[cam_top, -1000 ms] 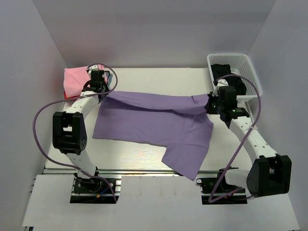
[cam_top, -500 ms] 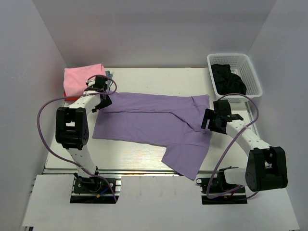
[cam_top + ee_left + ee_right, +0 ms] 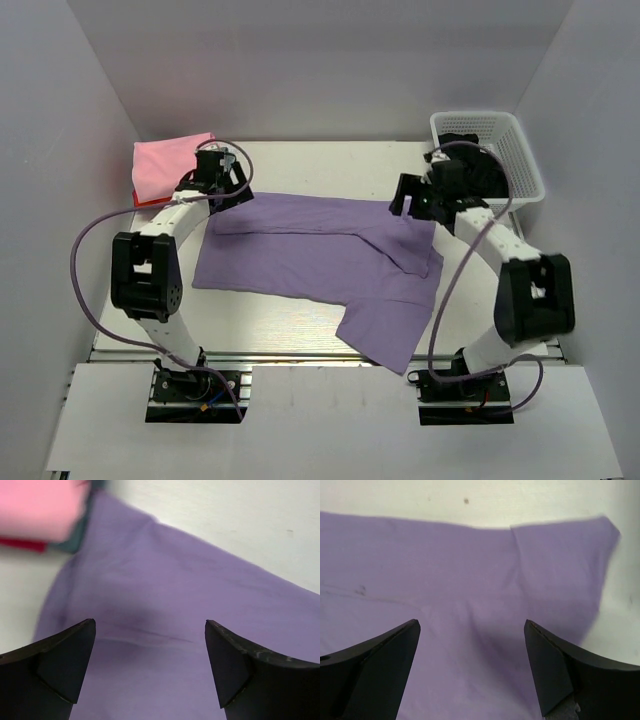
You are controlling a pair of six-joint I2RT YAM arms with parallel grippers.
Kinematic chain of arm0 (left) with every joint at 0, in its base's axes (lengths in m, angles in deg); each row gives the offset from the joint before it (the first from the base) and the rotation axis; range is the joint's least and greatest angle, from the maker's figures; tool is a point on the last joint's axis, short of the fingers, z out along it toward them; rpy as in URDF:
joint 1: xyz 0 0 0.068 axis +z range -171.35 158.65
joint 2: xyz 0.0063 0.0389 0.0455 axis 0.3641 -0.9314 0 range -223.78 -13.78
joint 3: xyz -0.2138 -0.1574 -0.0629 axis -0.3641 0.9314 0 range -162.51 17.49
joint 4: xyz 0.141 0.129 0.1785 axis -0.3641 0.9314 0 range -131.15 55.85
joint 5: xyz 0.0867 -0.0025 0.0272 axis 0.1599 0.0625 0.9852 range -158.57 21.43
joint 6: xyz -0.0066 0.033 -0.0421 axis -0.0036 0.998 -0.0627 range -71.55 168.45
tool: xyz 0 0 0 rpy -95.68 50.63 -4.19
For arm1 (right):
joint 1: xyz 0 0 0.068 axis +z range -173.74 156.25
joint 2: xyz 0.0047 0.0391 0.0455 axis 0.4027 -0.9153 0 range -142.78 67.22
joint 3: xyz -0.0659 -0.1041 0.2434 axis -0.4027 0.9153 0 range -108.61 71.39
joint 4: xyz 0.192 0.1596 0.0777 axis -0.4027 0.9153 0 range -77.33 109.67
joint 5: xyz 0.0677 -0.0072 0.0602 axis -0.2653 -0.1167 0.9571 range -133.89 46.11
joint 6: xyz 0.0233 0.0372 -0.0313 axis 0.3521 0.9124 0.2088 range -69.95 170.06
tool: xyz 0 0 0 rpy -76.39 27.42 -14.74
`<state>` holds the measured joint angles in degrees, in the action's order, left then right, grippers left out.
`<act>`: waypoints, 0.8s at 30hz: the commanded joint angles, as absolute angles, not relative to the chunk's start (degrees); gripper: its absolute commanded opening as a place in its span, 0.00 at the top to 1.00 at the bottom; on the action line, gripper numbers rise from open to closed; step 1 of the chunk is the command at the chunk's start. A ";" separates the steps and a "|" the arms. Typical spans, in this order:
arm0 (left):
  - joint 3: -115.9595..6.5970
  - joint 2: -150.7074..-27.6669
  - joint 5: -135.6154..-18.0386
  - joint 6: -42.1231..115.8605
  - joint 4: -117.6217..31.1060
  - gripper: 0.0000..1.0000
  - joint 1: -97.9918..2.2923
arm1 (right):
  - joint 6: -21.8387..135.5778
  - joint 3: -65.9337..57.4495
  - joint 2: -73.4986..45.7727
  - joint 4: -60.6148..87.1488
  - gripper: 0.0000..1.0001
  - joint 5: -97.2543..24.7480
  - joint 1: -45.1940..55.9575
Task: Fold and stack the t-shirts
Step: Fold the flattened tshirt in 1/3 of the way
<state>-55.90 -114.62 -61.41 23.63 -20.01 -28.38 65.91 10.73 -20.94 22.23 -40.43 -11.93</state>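
A lavender-purple t-shirt (image 3: 320, 255) lies spread on the white table (image 3: 330, 165), its far part folded over and one sleeve pointing to the near edge. My left gripper (image 3: 226, 190) hovers over the shirt's far left corner and is open, with nothing between its fingers (image 3: 65, 665). Over the far right corner my right gripper (image 3: 406, 204) is open too and holds nothing. Both wrist views show flat purple cloth (image 3: 175, 605) (image 3: 445, 570) under the jaws. A folded pink t-shirt (image 3: 165, 160) tops a stack at the far left, with red (image 3: 20, 544) and grey-blue (image 3: 82, 527) edges beneath.
A white lattice basket (image 3: 522, 150) stands at the far right with dark cloth (image 3: 468, 150) inside. Grey walls close in the table on the left, the right and at the back. Purple cables loop beside both arms.
Both grippers have opened and let go of the shirt's raised edge, which now lies flat as a fold. Both grippers have moved a little toward each other.
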 commanded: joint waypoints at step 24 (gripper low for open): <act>-60.04 -127.52 -56.96 21.65 -19.46 0.00 -29.79 | 71.24 -14.73 -56.53 27.00 0.10 -43.63 -20.14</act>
